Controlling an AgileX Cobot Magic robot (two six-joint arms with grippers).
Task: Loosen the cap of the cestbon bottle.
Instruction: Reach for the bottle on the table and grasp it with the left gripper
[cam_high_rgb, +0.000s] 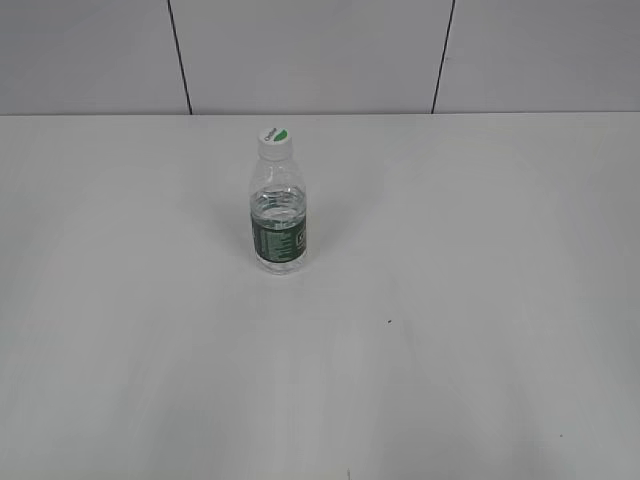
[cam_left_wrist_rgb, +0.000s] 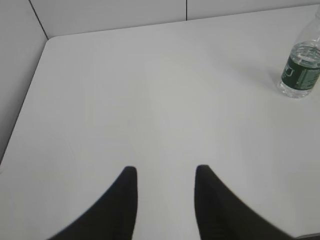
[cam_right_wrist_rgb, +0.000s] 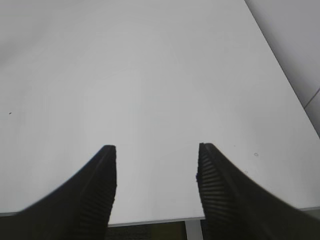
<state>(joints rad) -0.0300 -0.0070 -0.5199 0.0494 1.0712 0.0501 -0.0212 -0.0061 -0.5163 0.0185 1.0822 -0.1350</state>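
The cestbon bottle (cam_high_rgb: 277, 215) stands upright near the middle of the white table, clear with a dark green label band. Its white cap (cam_high_rgb: 274, 138) with a green patch sits on top. Neither arm shows in the exterior view. In the left wrist view the bottle (cam_left_wrist_rgb: 301, 70) is at the far right edge, its cap cut off by the frame. My left gripper (cam_left_wrist_rgb: 165, 170) is open and empty, far to the left of the bottle. My right gripper (cam_right_wrist_rgb: 157, 147) is open and empty over the table's near right edge; the bottle is out of its view.
The white table (cam_high_rgb: 450, 330) runs back to a grey panelled wall (cam_high_rgb: 300, 50). Its rounded far left corner (cam_left_wrist_rgb: 50, 40) shows in the left wrist view, and its right edge (cam_right_wrist_rgb: 285, 80) in the right wrist view. A tiny dark speck (cam_high_rgb: 390, 321) lies on the table.
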